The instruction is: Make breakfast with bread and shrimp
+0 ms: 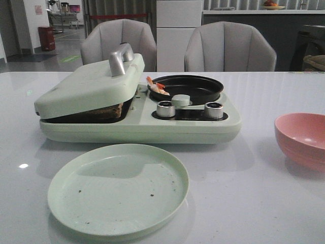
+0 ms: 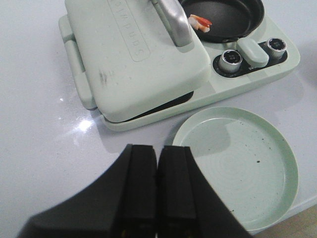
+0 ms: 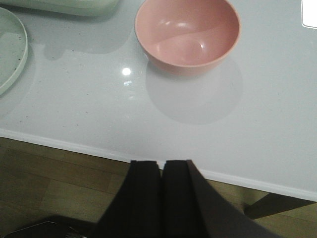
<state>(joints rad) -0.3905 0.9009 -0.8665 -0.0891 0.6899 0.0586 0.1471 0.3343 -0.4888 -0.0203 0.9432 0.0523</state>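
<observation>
- The bread sits in the press half of the pale green breakfast maker, under its hinged lid, which rests tilted on it; only a dark crust edge shows in the gap, so I cannot count the slices
- The shrimp lie at the near-left rim of the one round black pan on the same machine; they look like two or three pieces, though they are too small to be sure
- Two silver knobs stand in front of the pan
- One empty green plate lies just before the machine, and one pink bowl stands well apart on the right
- My left gripper hovers above the table beside the plate, fingers pressed together, holding nothing
- My right gripper hangs over the table edge near the bowl, likewise closed and empty
</observation>
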